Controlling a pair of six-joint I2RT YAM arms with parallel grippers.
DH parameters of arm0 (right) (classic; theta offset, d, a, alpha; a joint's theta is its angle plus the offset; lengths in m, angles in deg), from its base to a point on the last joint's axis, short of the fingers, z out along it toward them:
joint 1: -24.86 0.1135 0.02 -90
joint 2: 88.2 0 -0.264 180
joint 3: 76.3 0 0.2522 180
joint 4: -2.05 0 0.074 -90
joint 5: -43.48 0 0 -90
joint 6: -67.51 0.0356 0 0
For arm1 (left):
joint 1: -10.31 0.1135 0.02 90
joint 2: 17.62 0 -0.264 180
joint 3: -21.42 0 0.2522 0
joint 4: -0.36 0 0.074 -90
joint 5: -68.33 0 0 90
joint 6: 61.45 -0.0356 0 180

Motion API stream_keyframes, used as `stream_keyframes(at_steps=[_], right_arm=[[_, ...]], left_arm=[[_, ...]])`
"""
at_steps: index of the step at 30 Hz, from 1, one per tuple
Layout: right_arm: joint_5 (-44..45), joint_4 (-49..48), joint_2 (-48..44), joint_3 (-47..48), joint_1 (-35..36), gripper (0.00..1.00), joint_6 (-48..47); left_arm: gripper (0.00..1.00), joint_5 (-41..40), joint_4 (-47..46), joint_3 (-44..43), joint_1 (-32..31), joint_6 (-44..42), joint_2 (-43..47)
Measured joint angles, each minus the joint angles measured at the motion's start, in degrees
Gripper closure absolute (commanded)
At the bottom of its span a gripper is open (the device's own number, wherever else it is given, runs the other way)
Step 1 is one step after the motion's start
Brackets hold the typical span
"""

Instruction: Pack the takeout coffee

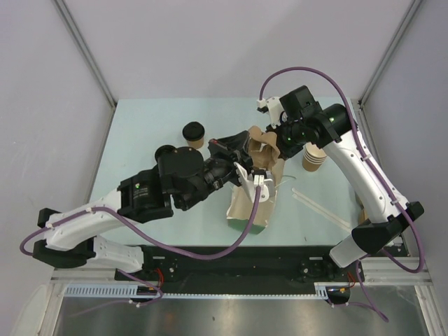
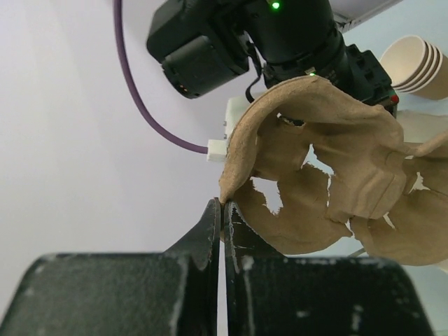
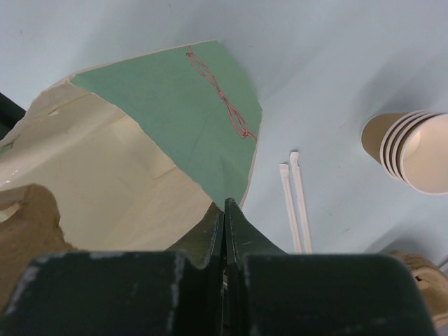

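The takeout coffee (image 1: 194, 133), a tan cup with a black lid, stands upright on the table behind the left arm, apart from both grippers. A green paper bag (image 1: 246, 210) stands at the table's middle with its mouth facing up. My right gripper (image 3: 225, 203) is shut on the bag's rim (image 3: 203, 105), which shows green outside and cream inside. My left gripper (image 2: 222, 204) is shut on the edge of a brown pulp cup carrier (image 2: 336, 161). In the top view the carrier (image 1: 260, 143) hangs at the bag's mouth between the two wrists.
A stack of lidless tan cups (image 1: 315, 157) stands right of the bag, also in the right wrist view (image 3: 413, 150). Two wrapped straws (image 3: 294, 199) lie on the table right of the bag. A low black stack of lids (image 1: 166, 151) sits by the left wrist.
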Motion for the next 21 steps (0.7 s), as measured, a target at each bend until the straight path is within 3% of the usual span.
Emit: stream_keyframes(at_steps=[9,21], right_arm=[[0.0,0.0,0.0,0.0,0.0,1.0,0.0],[0.0,-0.2,0.0,0.2,0.0,1.0,0.0]], left_arm=[[1.0,-1.1,-3.1,5.0,-0.2,-1.1,0.9],[1.0,-1.5,-4.0,13.5,-0.3,3.5,1.4]])
